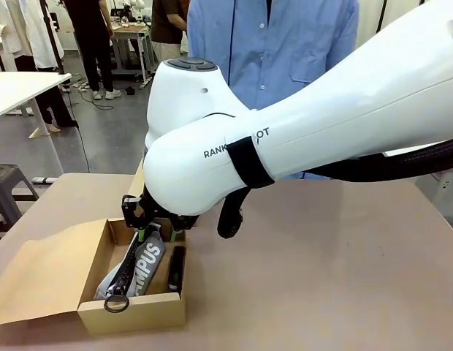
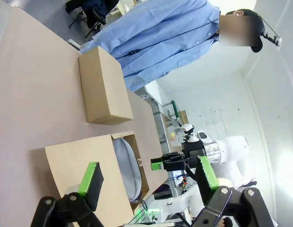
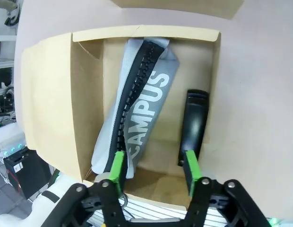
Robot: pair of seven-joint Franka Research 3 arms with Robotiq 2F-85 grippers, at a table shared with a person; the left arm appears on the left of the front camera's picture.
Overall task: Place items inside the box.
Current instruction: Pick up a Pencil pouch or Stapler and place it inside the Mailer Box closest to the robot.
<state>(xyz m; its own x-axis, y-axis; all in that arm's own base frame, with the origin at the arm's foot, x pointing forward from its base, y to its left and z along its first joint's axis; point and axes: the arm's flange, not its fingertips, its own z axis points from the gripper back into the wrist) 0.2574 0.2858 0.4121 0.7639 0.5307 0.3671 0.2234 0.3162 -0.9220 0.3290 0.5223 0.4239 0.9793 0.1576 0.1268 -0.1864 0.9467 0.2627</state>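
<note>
Near-left on the table (image 1: 321,256), an open cardboard box (image 1: 131,313) holds the grey pouch (image 1: 142,263) lettered CAMPUS, lying slantwise, with its zip ring (image 1: 115,303) hanging over the near wall. A black stapler (image 1: 177,269) lies just beside it, along the right wall. The right gripper (image 1: 156,234) reaches across and hangs just over the box, jaws spread wide, nothing between the green pads. The left gripper (image 2: 149,176) sits apart from the box, looking across the table, also wide apart and empty. A person (image 1: 270,44) in a blue shirt stands at the far side, with a second closed box (image 2: 104,87) nearby. Step, my read: between items, two are in. Next move calls for lifting straight up clear of the walls, then going for another item; where that lies, can't tell.
</note>
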